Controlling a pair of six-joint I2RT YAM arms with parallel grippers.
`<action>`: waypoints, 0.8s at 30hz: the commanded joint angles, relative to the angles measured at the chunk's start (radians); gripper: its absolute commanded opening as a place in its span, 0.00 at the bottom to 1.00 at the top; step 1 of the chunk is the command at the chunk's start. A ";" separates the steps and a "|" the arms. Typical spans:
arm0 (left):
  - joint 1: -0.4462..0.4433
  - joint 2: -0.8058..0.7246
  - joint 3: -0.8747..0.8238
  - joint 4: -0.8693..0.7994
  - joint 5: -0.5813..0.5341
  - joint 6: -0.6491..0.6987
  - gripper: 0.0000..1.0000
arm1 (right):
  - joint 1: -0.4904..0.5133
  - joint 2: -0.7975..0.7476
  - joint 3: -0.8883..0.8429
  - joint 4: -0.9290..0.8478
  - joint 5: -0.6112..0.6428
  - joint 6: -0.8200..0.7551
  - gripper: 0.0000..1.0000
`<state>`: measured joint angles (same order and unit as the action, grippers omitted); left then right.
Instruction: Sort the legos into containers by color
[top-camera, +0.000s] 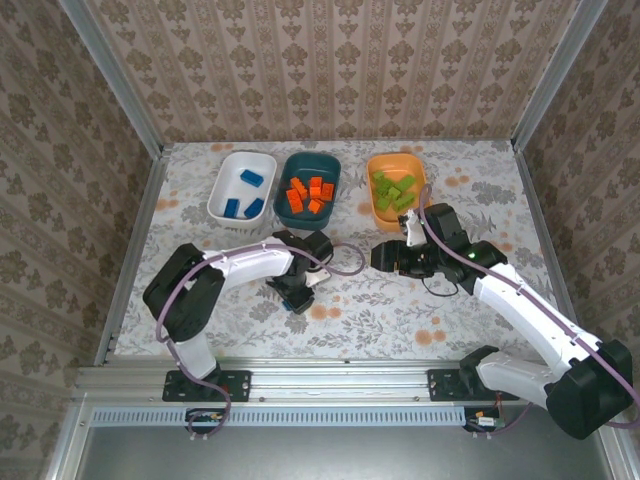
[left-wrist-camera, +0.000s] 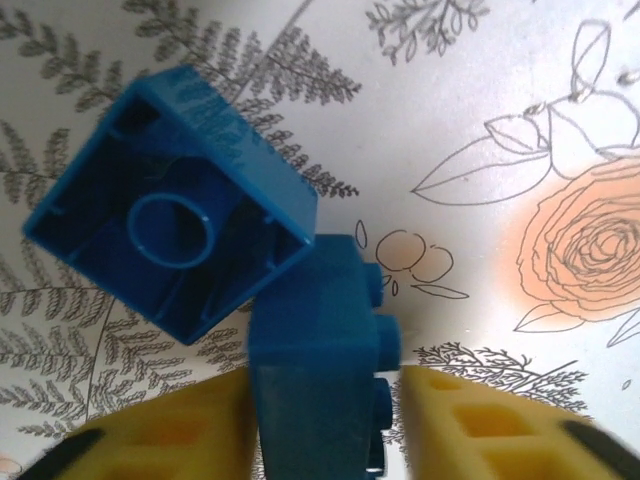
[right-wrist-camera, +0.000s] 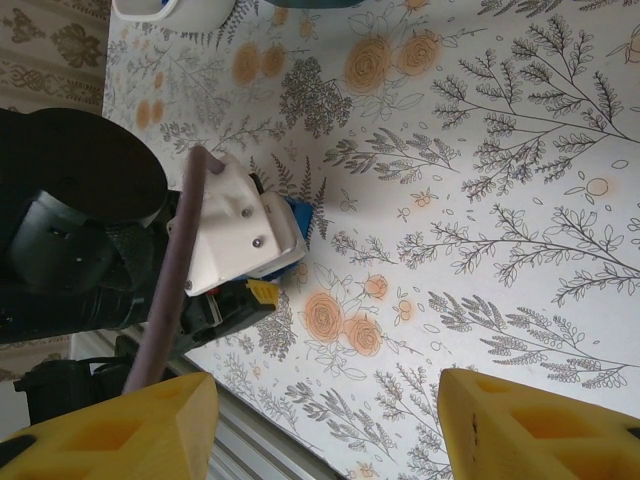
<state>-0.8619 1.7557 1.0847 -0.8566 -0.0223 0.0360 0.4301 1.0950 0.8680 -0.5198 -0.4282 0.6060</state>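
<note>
The left arm (top-camera: 250, 262) had its jaws down on the surface (left-wrist-camera: 470, 90), at the only two loose legos I could make out, both blue. One blue brick (left-wrist-camera: 315, 350) lay on its side between the yellow pads (left-wrist-camera: 445, 405), long axis running toward the wrist and studs facing the right pad. The jaws looked closed narrowly on it, though blur at the bottom edge left actual contact slightly uncertain. The upturned brick (left-wrist-camera: 170, 235), hollow side up, touched the gripped one's far corner, up and left of the jaws, so a lift might nudge it. The white bin (top-camera: 218, 195), holding other blue pieces, lay beyond the left arm, nearer it than the right arm (top-camera: 520, 300), whose jaws hung wide and empty.
</note>
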 joint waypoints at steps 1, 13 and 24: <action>0.004 0.006 0.006 -0.033 0.009 -0.010 0.30 | 0.003 -0.003 -0.011 0.009 0.015 0.007 0.62; 0.009 -0.143 0.016 -0.070 0.048 -0.040 0.19 | 0.002 0.016 -0.015 0.026 0.003 0.002 0.62; 0.325 -0.520 -0.065 0.199 0.525 -0.238 0.19 | 0.003 0.006 -0.035 0.042 0.000 0.017 0.62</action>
<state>-0.6247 1.3266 1.0546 -0.7719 0.2901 -0.0834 0.4301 1.1065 0.8448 -0.4969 -0.4282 0.6071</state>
